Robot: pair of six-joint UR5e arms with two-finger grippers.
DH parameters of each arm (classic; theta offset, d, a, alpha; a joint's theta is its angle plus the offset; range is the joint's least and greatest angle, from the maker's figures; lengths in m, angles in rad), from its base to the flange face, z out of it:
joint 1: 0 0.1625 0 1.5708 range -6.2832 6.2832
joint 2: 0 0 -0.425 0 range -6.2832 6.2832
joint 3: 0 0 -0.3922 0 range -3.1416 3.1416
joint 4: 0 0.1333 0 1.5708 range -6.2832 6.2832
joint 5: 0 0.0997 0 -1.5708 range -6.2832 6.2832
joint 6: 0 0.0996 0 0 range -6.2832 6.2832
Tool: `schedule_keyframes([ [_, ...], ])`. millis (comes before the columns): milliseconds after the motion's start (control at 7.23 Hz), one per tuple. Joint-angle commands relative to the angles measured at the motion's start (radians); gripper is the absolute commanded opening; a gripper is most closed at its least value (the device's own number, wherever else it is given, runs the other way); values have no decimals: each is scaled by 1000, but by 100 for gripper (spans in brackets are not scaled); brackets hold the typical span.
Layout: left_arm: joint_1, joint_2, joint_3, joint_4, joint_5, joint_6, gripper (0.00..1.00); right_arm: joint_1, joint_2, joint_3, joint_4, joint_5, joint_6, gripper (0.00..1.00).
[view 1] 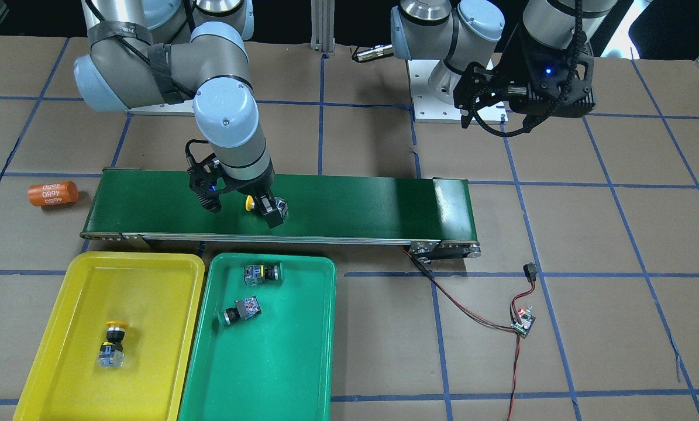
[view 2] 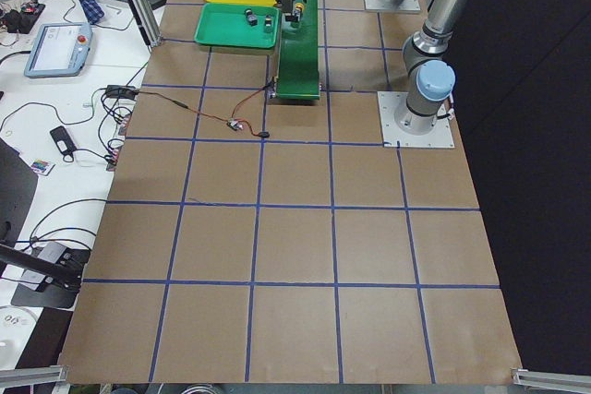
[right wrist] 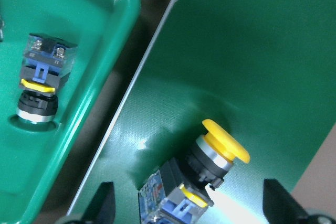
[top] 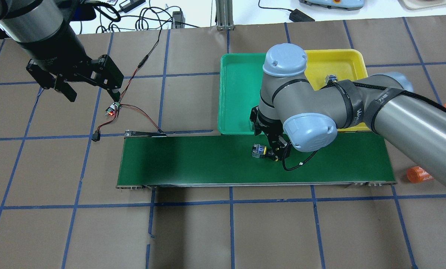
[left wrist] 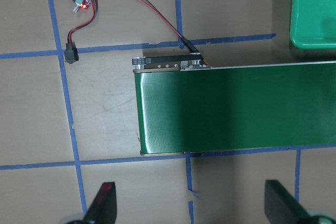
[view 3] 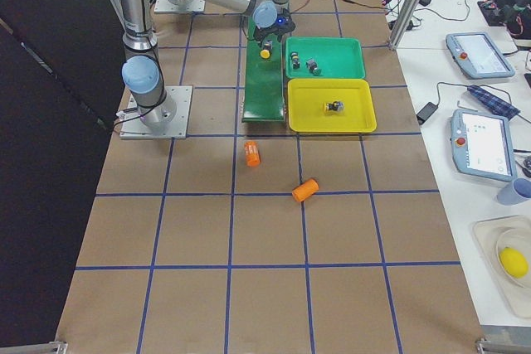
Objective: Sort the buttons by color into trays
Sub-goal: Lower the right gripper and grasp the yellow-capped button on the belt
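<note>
A yellow button (right wrist: 212, 174) lies on its side on the green conveyor belt (view 1: 355, 204). My right gripper (right wrist: 191, 208) is open and low over it, with the button between the wide-apart fingers and touching neither. It also shows in the front view (view 1: 267, 211). The yellow tray (view 1: 150, 266) holds one yellow button (view 1: 114, 342). The teal-green tray (view 1: 314, 327) holds two green buttons (view 1: 262, 273) (view 1: 239, 310). My left gripper (left wrist: 190, 208) is open and empty, high above the belt's far end, also shown in the overhead view (top: 91, 89).
A small circuit board (view 1: 523, 323) with red and black wires lies beside the belt's end, below the left gripper. An orange "4680" cylinder (view 1: 52, 193) lies off the belt's other end. A second orange cylinder (view 3: 304, 190) lies farther out on the table.
</note>
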Motion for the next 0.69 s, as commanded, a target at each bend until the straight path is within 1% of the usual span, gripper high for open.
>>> schedule_keyframes([
  [0, 1, 2, -1, 0, 0, 2, 100, -2, 33, -2, 8, -11, 0, 100],
  [276, 1, 5, -2, 0, 0, 1, 100, 0, 39, 0, 6, -18, -16, 100],
  [415, 1, 4, -2, 0, 0, -1, 100, -2, 56, -2, -1, -81, -68, 60],
  [553, 2, 2, -1, 1, 0, 5, 100, -2, 62, 0, 3, -90, -129, 10],
])
